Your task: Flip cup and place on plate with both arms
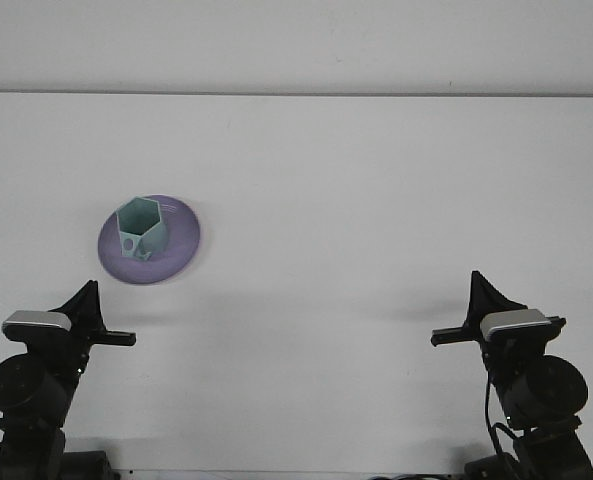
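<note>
Front view: we find the cup (141, 228) standing mouth-up on the purple plate (181, 245), at about ten o'clock on the white table (356, 200). It sits left of the plate's centre, inside the rim, and nothing touches it. We judge the placement finished.

The left gripper (94, 322) is parked at seven o'clock and the right gripper (476, 318) at five o'clock, both well apart from the plate, which we read as a rest pose. Both grippers hold nothing; their jaws are together.
</note>
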Robot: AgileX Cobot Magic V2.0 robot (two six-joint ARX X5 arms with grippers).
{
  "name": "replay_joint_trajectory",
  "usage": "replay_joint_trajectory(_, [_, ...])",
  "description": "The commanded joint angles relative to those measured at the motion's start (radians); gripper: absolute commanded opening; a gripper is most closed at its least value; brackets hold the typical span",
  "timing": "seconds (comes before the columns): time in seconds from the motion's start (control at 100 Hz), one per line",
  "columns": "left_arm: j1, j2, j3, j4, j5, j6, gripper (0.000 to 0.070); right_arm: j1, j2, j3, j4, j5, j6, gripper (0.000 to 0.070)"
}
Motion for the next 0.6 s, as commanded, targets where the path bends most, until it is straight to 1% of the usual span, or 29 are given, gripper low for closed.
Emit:
replay_joint_trajectory(0.0, [0.000,-0.001,0.016,0.042,0.008,-0.023,0.0011,0.002,0.002,0.000,0.009,0.008,0.002,0.0004])
replay_joint_trajectory(0.07, [0.000,0.005,0.016,0.071,0.008,-0.029,0.0012,0.002,0.002,0.000,0.009,0.013,0.003,0.0004])
replay_joint_trajectory(0.11, [0.000,0.006,0.016,0.077,0.008,-0.051,0.0012,0.002,0.002,0.000,0.008,0.013,0.003,0.0004])
replay_joint_trajectory(0.14, [0.000,0.006,0.016,0.078,0.008,-0.084,0.0012,0.002,0.002,0.000,0.010,0.013,0.003,0.0004])
replay_joint_trajectory(0.19, [0.000,0.005,0.016,0.077,0.008,-0.102,0.0012,0.002,0.002,0.000,0.010,0.013,0.003,0.0004])
replay_joint_trajectory(0.59, [0.000,0.004,0.016,0.077,0.008,-0.101,0.0012,0.002,0.002,0.000,0.010,0.013,0.003,0.0004])
